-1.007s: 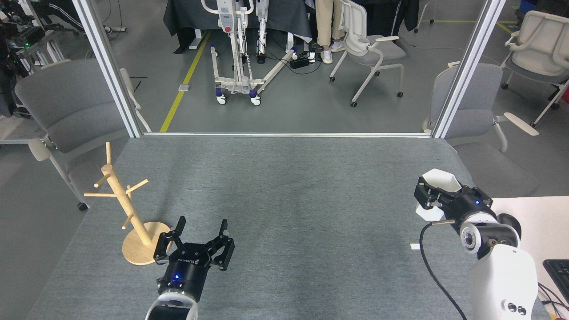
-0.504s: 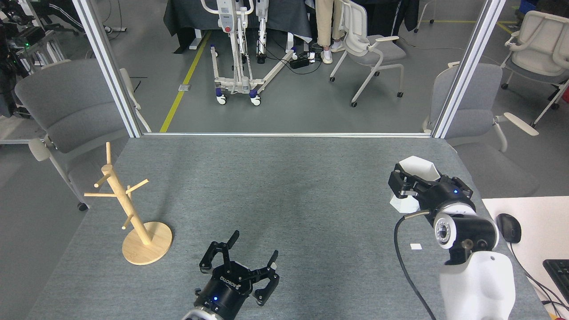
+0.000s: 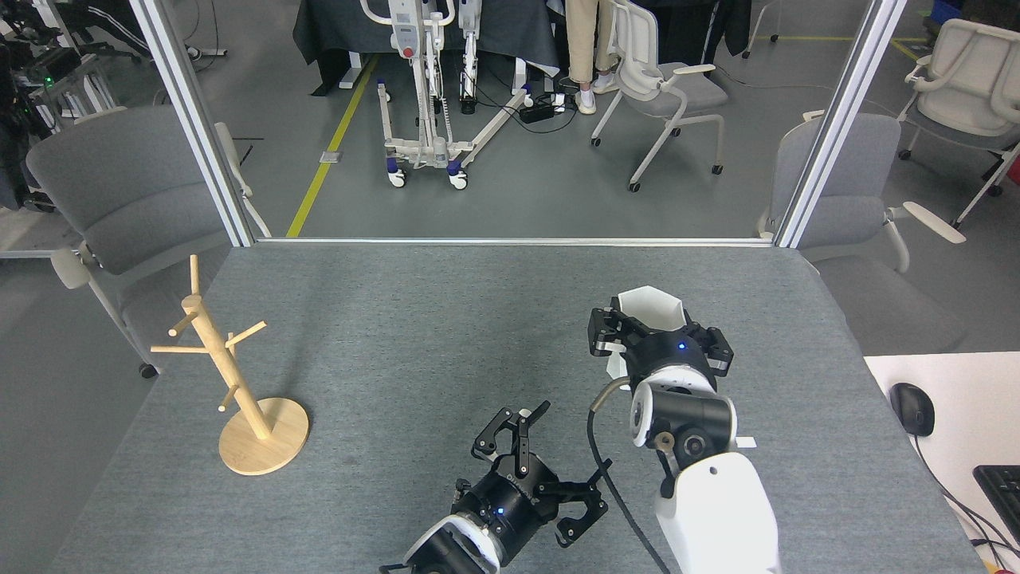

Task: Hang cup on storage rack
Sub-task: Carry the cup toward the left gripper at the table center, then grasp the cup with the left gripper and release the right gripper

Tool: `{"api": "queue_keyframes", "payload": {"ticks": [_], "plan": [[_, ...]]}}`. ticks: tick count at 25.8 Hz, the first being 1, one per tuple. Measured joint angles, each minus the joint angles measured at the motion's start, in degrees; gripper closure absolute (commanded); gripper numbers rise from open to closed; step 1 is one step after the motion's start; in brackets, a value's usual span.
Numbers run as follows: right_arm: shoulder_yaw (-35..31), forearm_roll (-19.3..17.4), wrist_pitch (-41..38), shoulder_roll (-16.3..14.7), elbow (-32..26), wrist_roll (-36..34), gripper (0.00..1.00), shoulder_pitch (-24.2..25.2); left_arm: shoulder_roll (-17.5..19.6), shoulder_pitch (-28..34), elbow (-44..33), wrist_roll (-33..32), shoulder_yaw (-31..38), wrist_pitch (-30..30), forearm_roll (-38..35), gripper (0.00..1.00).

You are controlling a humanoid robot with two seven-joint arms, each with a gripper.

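cup (image 3: 652, 304): matte white, plain, seen right of the storage rack
storage rack (image 3: 239, 383): pale natural wood throughout
table (image 3: 446, 319): speckled grey covering under the storage rack
right gripper (image 3: 658, 344): black, one blue light shown
left gripper (image 3: 550, 466): black, one blue light shown
floor line (image 3: 331, 143): yellow, seen beyond the storage rack
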Motion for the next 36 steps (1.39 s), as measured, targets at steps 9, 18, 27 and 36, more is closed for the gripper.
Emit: {"api": "queue_keyframes", "payload": {"ticks": [9, 18, 27, 36], "plan": [[6.2, 4.0, 7.4, 2.2, 0.7, 1.9, 0.72, 0.0, -0.5, -6.4, 6.4, -4.9, 0.3, -1.5, 4.5, 0.01], [8.8, 4.7, 7.9, 4.3, 2.8, 2.2, 0.74, 1.0, -0.3, -10.5, 7.1, -11.9, 0.5, -5.0, 11.9, 0.01], [9.5, 5.3, 8.0, 6.4, 4.6, 2.2, 0.76, 1.5, -0.6, -14.7, 12.5, -15.7, 0.5, -5.3, 18.6, 0.12], [9.0, 6.2, 9.2, 8.6, 4.8, 2.2, 0.77, 2.9, 0.0, -15.6, 15.0, -16.7, 1.1, -5.9, 22.5, 1.0]]}}
